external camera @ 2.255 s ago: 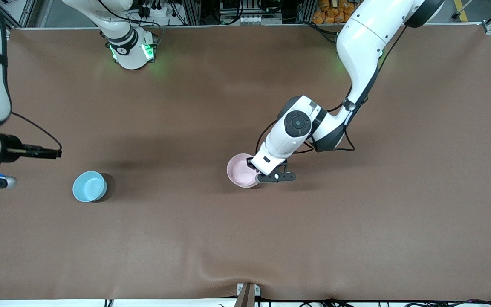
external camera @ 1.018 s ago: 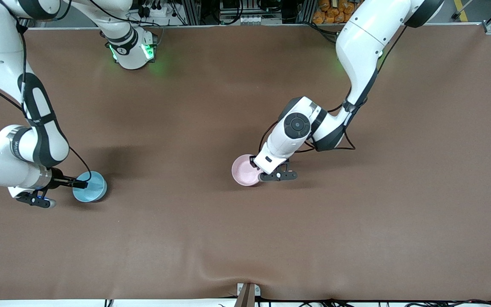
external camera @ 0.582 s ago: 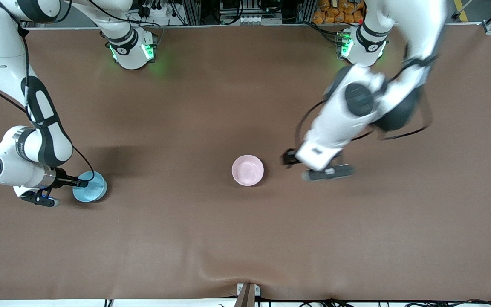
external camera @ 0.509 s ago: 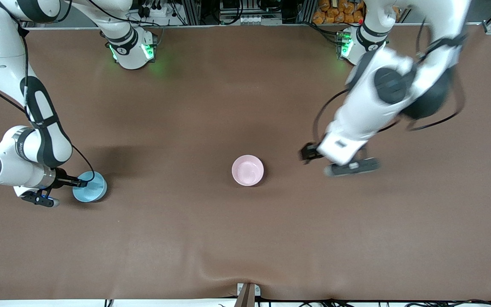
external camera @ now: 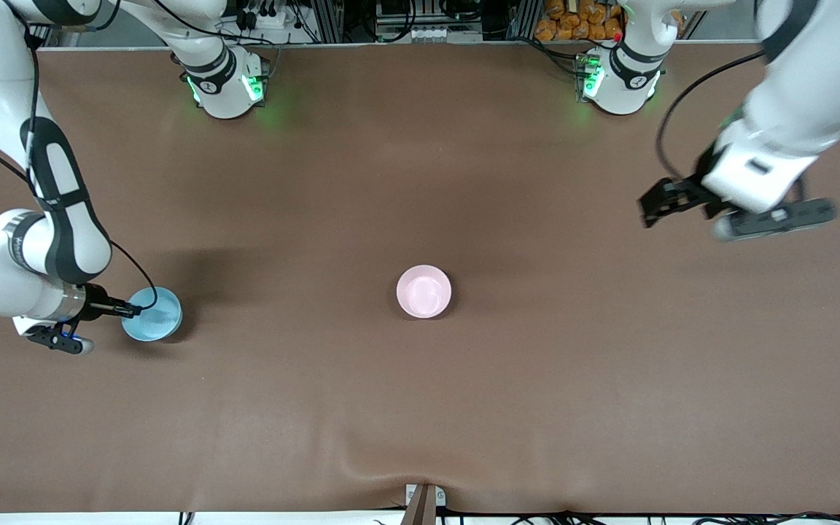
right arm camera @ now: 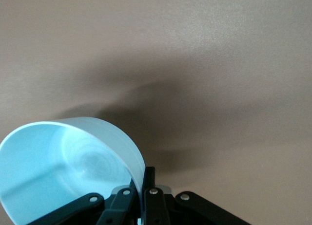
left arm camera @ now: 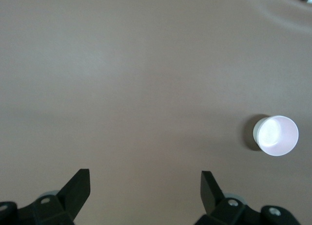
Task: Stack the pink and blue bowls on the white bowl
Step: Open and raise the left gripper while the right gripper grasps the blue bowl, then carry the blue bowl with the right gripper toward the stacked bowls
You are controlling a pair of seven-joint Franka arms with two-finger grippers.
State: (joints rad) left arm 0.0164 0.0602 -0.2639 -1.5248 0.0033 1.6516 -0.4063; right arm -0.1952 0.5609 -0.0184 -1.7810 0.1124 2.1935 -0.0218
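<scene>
The pink bowl point(external camera: 424, 291) stands alone at the middle of the table, also seen small in the left wrist view as the pink bowl point(left arm camera: 276, 135). The white bowl is hidden. Toward the right arm's end, the blue bowl point(external camera: 152, 314) has its rim pinched by my right gripper point(external camera: 131, 310), one finger inside and one outside. In the right wrist view the blue bowl point(right arm camera: 63, 166) tilts against my right gripper point(right arm camera: 144, 178). My left gripper point(external camera: 659, 204) hangs open and empty, high over the table's left-arm end; in its own view the left gripper point(left arm camera: 145, 183) has only bare table between the jaws.
The brown table mat point(external camera: 420, 408) bears nothing else. Both arm bases point(external camera: 224, 84) stand along the table edge farthest from the front camera. A small bracket point(external camera: 424, 499) sits at the table's nearest edge.
My left gripper opened, let go of the pink bowl, rose and swung away toward its own end. My right gripper shut on the blue bowl's rim, and the bowl shifted slightly.
</scene>
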